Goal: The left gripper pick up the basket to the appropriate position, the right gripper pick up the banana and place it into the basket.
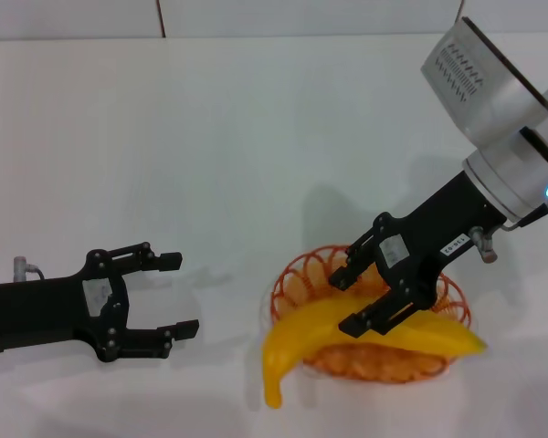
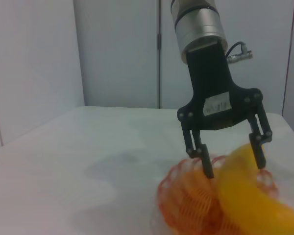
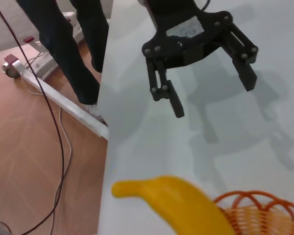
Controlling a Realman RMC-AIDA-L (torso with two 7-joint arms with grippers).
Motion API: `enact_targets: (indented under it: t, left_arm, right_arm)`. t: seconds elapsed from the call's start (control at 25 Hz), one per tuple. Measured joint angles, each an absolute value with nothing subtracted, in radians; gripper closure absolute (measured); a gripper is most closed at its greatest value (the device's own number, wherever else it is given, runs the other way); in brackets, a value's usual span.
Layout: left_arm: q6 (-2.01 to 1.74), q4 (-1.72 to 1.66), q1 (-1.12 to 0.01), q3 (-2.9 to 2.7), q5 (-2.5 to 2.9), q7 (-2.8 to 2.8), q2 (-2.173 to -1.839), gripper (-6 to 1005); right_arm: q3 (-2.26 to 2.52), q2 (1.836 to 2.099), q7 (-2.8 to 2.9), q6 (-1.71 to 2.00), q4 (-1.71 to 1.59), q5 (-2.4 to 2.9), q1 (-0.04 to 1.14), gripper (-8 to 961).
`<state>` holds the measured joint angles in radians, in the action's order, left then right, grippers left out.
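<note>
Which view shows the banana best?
The head view: the whole banana lies across the basket, under the right hand. The left wrist view shows a blurred part of it; the right wrist view shows only its end.

White table [image 1: 210,128]. Basket [image 1: 297,278], five o'clock, holding banana [image 1: 297,342] laid across its rim. Right gripper [image 1: 365,297], fingers closed on banana. Left gripper [image 1: 178,294], eight o'clock, fingers parted, well apart from basket.
</note>
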<state>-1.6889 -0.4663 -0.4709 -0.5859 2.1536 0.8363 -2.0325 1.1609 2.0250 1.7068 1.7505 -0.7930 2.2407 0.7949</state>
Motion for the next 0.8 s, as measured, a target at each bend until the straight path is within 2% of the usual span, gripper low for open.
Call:
enact_targets:
  t: [0.2,0.4,0.52,0.8]
  left_arm:
    - [-1.689,-0.466,-0.470,-0.586,2.154,0.837,-2.032,139]
    - [-1.689,-0.466,-0.469,-0.586,2.154,0.837,-2.032,139]
    - [-1.689,-0.466,-0.468,-0.586,2.154,0.838,-2.031,139]
    - [-1.689,-0.466,-0.465,-0.584,2.154,0.838,-2.031,139]
  right_arm:
    - [1.140,2.021,1.728,1.748,-0.808,2.242,0.796,359]
    - [1.121,2.005,1.739,1.752,-0.826,2.244,0.799,148]
    - [1.112,1.991,1.758,1.759,-0.856,2.252,0.792,78]
    - [0.931,1.964,1.768,1.822,-0.967,2.336,0.759,78]
